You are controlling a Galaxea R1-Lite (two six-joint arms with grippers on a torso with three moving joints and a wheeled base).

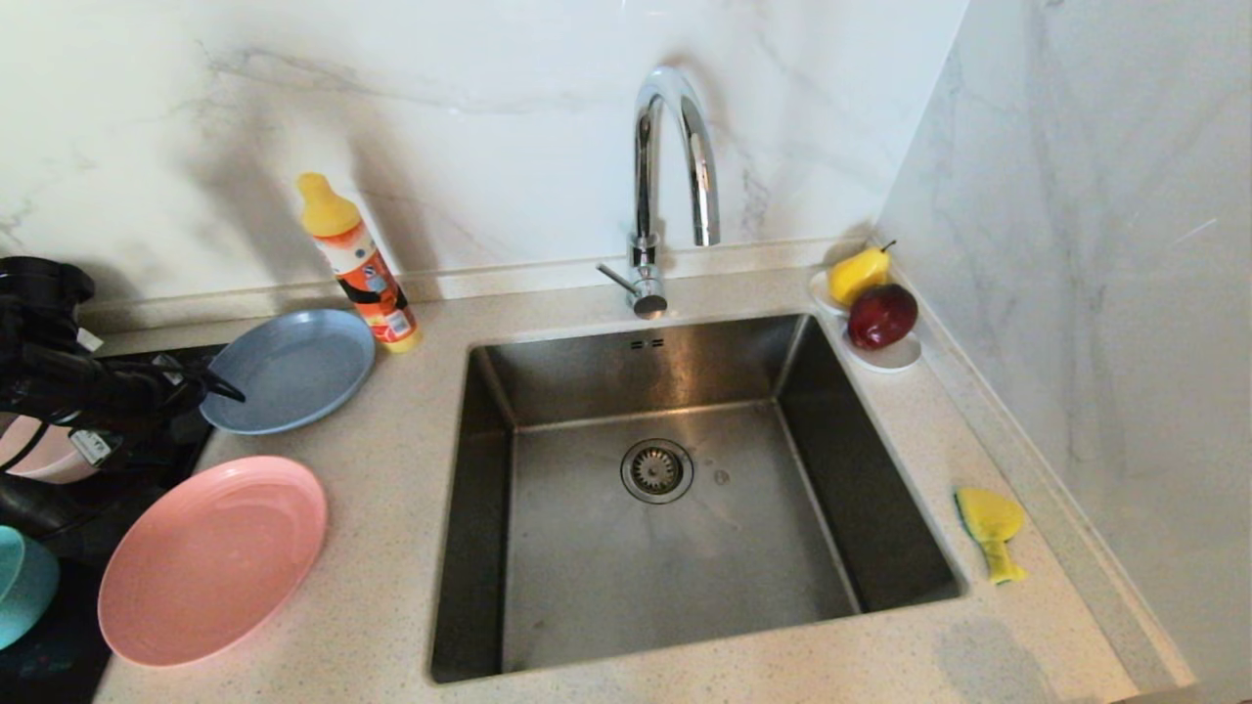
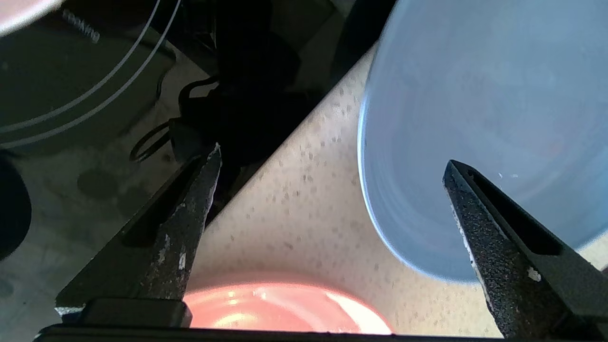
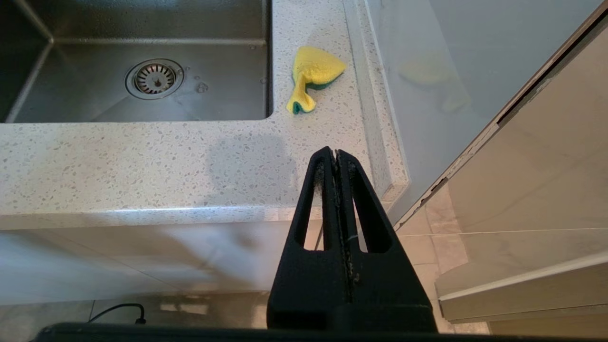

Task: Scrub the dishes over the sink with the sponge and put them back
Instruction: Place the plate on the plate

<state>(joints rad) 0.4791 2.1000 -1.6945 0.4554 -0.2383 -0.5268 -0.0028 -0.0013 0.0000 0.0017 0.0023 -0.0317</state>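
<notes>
the left gripper [image 2: 332,166] hovers at the left of the counter [image 1: 391,548], jaws spread wide and holding nothing, its tips just over the near rim of the blue plate [image 1: 290,370]. from the wrist, one finger stands over the plate's inside and the other over the dark hob [image 2: 71,95], with bare counter between them. by the look of it, the step in hand is fetching the first dish: no plate is lifted yet. the pink plate [image 1: 210,559] lies nearer the front, and a teal bowl [image 1: 22,587] and a pale bowl [image 1: 39,455] sit at the far left edge. the sink [image 1: 675,508] holds no dish. the sponge [image 1: 990,528] lies bent on the counter right of the sink, untouched. the right gripper [image 3: 336,159] is parked above the counter edge, jaws pressed together. next, the left gripper likely needs to straddle the plate's rim, one finger under the lip, and close before lifting.
</notes>
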